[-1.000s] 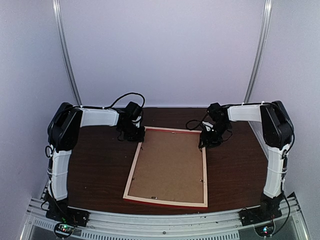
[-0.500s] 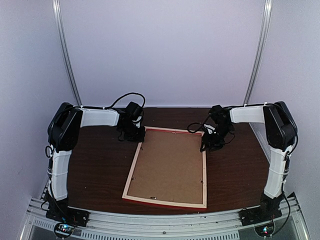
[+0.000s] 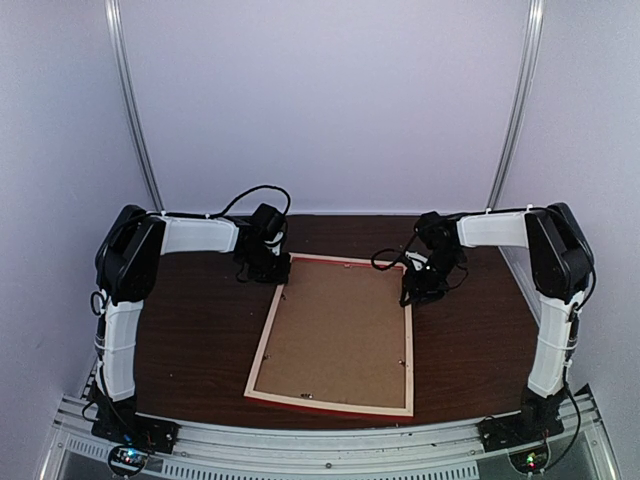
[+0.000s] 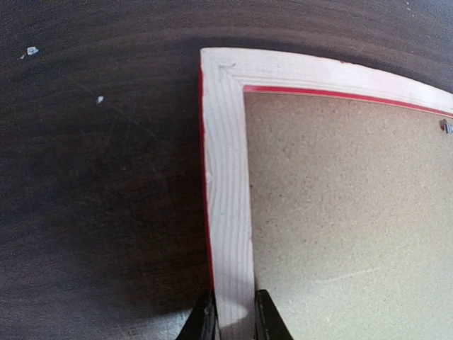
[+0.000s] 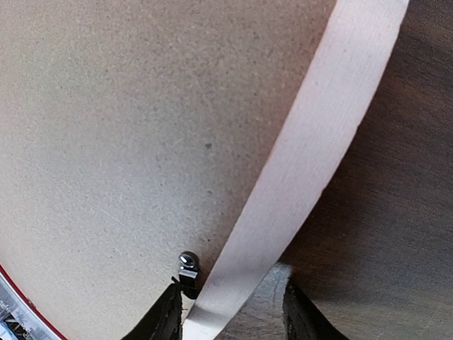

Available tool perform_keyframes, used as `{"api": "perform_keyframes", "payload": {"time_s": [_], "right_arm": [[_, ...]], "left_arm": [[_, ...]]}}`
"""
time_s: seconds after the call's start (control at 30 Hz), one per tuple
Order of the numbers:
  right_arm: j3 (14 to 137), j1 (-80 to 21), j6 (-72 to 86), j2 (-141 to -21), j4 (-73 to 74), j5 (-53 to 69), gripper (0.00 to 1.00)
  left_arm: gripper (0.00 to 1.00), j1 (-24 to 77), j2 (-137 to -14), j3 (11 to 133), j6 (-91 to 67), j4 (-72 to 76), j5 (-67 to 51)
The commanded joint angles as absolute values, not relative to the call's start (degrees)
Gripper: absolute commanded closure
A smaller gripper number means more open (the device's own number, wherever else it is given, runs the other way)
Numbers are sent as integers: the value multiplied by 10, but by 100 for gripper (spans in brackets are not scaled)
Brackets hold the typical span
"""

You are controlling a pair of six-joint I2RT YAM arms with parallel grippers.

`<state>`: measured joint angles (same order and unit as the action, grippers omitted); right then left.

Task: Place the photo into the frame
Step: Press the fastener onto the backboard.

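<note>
Wood frame [image 3: 263,340] is pinched by the left claw [image 4: 233,322] — the right claw [image 5: 230,315], open round the frame's right strip, was just shifted a little; a grab seems readied.

- The frame [image 3: 330,406] lies back-up at the centre of the table [image 3: 190,330], with the backing board [image 3: 335,335] inside it.
- The left gripper [image 4: 233,320] straddles its 11 o'clock corner rail.
- The right gripper [image 5: 230,312] straddles its 1 o'clock rail.

Top view overhead, rear; wrist views close, all sharing frame [image 4: 225,177].
</note>
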<state>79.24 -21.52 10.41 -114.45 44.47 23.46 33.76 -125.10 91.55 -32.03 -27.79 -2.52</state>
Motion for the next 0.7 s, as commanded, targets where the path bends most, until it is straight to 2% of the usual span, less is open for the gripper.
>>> {"api": "perform_keyframes", "payload": {"time_s": [0.0,0.27,0.43,0.67], "right_arm": [[804,-220,90,-1148,476,198,54],[813,-220,100,-1161,474,194,59],[814,-217,126,-1168,472,182,54],[820,-206,153,-1175,459,222,54]], "left_arm": [[84,339,-1262,911,-305,-289,-23],[84,339,-1262,911,-304,-289,-25],[84,339,-1262,911,-303,-289,-25],[83,339,-1261,911,-302,-290,-27]]}}
